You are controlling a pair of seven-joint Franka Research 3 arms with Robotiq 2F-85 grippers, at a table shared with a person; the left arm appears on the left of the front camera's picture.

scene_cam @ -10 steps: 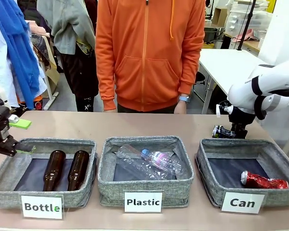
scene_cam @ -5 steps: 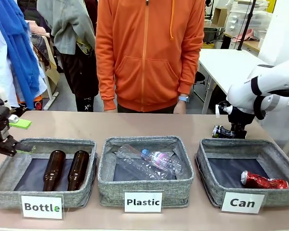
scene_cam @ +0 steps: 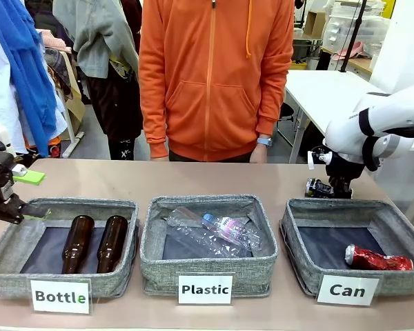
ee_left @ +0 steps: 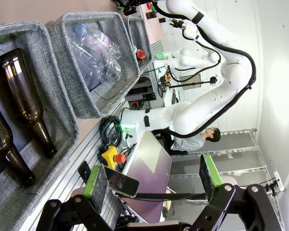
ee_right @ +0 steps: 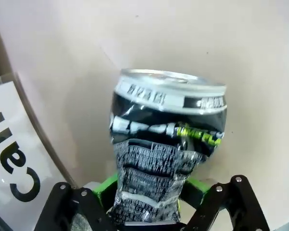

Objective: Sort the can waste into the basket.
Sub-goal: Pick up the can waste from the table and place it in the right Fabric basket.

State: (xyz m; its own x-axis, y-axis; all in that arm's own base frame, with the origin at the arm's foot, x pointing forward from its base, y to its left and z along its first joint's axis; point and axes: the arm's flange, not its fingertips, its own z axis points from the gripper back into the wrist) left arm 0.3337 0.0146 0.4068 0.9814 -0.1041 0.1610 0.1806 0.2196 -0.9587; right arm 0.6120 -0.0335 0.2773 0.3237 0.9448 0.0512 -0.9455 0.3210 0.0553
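Front view: right gripper (scene_cam: 336, 185) sits low behind the "Can" basket (scene_cam: 297, 238), at the crushed black can (scene_cam: 316, 187); red can (scene_cam: 378, 259) already lies inside. Left gripper (ee_left: 151, 179) hangs spread wide, empty. Right wrist view: green pads (ee_right: 199, 185) pinch the can's dented end (a shallow grip), so it may slip or twist out during the lift.

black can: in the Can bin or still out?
Out. The crushed black can lies on the table behind the Can bin, pinched between the right gripper pads; the red can is inside.
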